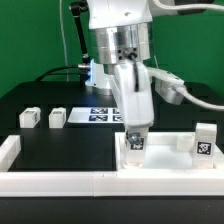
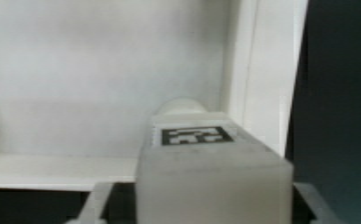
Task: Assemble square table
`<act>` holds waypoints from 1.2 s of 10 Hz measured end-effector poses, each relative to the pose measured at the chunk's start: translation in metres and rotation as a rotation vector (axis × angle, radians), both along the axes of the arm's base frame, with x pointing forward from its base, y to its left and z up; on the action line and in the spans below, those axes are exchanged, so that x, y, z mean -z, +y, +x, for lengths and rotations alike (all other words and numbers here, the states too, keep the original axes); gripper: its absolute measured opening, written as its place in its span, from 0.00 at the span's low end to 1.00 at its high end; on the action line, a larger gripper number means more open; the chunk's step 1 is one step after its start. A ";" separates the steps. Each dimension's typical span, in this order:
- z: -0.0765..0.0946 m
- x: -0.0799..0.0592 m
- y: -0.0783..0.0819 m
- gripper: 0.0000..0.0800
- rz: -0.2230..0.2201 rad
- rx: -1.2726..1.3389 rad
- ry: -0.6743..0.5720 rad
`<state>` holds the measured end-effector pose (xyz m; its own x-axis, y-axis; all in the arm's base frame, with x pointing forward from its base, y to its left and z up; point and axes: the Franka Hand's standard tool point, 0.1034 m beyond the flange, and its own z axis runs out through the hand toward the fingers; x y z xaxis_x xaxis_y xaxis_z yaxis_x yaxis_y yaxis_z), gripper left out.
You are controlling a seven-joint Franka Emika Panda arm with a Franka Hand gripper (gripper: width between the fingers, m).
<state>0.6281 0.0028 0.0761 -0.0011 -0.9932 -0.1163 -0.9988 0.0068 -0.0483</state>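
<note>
Your thick white plastic square slab (image 1: 168, 158) (image 2: 88, 90) is lying flat on the black worktop (image 1: 60, 145), at the exterior view's right near the front, with its right edge running off the frame. Your white robot arm (image 1: 120, 45) is reaching almost straight down over the slab's corner at the exterior view's left.

The gripper (image 1: 135, 138) is clamping a small white tagged leg block (image 1: 135, 146) (image 2: 209, 175). That block is standing upright, long axis along the fingers, tag facing the exterior camera. A second tagged leg block (image 1: 203, 142) is standing upright at the slab's opposite side. A third leg block (image 1: 57, 117) and a fourth leg block (image 1: 29, 117) are sitting well apart from the slab, at the exterior view's left.

In the wrist view the held block is filling the foreground and the fingertips are showing on both sides of it. You cannot tell whether its lower end is touching the slab.
</note>
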 end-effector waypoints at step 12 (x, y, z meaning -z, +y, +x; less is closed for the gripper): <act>-0.014 0.009 -0.008 0.81 -0.240 -1.226 -0.167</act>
<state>0.6142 -0.0053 0.0674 0.9319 -0.3270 0.1570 -0.3239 -0.9450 -0.0453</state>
